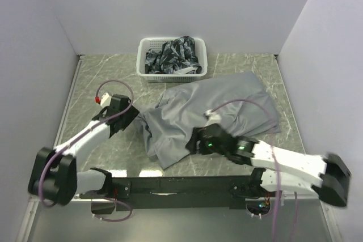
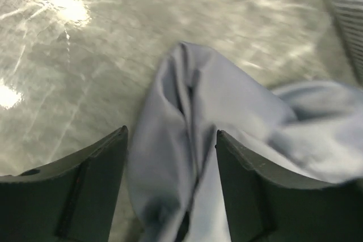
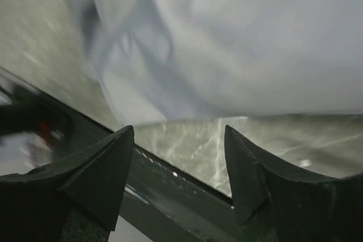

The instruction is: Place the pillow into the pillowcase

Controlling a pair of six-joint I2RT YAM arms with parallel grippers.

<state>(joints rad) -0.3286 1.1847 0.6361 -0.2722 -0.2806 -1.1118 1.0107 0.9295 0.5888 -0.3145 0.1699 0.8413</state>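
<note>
Pillowcase near-left fold is being straddled by the part-open left gripper, unpinched; right gripper is being held open, empty; lifted now, it could slip.

Soft, even overhead light leaves the top view sharp — shadows faint. Both wrist views are blurred, the pillowcase smeared, and glare burns white on the table.

We see a white slatted basket at the upper middle of the top view, standing on the bench near the back wall. A crumpled dark cloth with a pale pattern fills it. The bench top is grey-green with pale marble veins, and glare shows on it at the upper left of the left wrist view. Plain pale walls close in the left and right sides.
</note>
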